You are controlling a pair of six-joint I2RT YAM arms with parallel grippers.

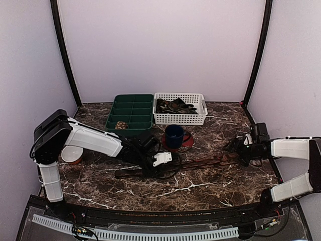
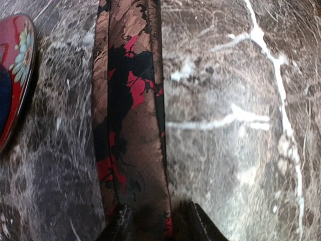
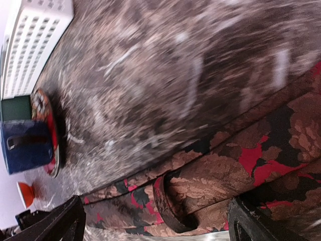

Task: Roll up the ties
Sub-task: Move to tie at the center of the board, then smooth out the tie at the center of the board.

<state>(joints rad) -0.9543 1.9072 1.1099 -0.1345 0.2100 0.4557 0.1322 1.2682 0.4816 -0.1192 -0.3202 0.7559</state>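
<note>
A long brown, black and red patterned tie [image 1: 200,164] lies flat across the marble table. In the left wrist view the tie [image 2: 133,125] runs straight away from my left gripper [image 2: 158,223], whose jaws stand partly open, one on each side of the strip. In the top view the left gripper [image 1: 163,159] sits low over the tie's middle. My right gripper [image 1: 241,149] is wide open over the tie's right end, where the tie [image 3: 241,170] lies flat with its small sewn-on loop [image 3: 173,208] between the fingers [image 3: 65,223].
A green divided tray [image 1: 131,113] holds a small rolled coil [image 1: 121,124]. A white basket [image 1: 200,113] holds several dark ties [image 1: 173,105]. A blue mug [image 1: 174,135] stands on a red saucer [image 1: 188,143] just behind the tie. An orange-and-white bowl [image 1: 71,154] sits far left.
</note>
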